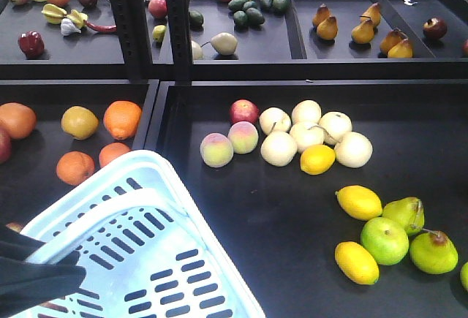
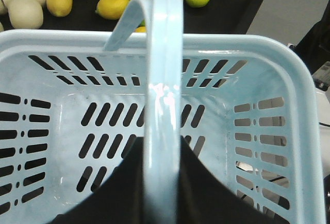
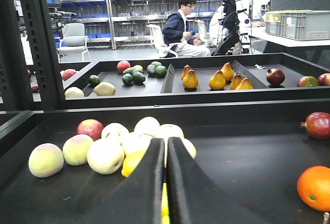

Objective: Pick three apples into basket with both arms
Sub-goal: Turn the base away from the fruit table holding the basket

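- Blue-white plastic basket [image 1: 191, 216] is held tilted at the near left, over the near left tray [image 1: 33, 190], where oranges [image 1: 122, 119] are laid out just beyond its far rim.
- Its swing handle [image 2: 164, 80] is clenched by the left gripper [image 2: 161, 149], whose fingers [image 2: 201, 193] are pressed against both sides of the bar; in the front view only the gripper's dark bulk is shown at the near left corner.
- The basket's slotted floor is shown uncovered in the left wrist view.
- A dark red apple [image 1: 4, 146] is cut off by the left edge of the near left tray, just beside one of the oranges; which fruits make up the three apples cannot be told for certain.
- A pinkish-red apple [image 1: 244, 111] is set in the near right tray [image 1: 292, 216], just behind two peaches [image 1: 216, 150] and near a cluster of pale round fruits [image 1: 307, 131].
- The right gripper [image 3: 166, 144] is held low over that tray, pointed at the pale cluster; its fingers are drawn together to a thin slit with nothing grasped between them, and a lemon [image 3: 131, 165] is partly hidden behind the finger on the left.
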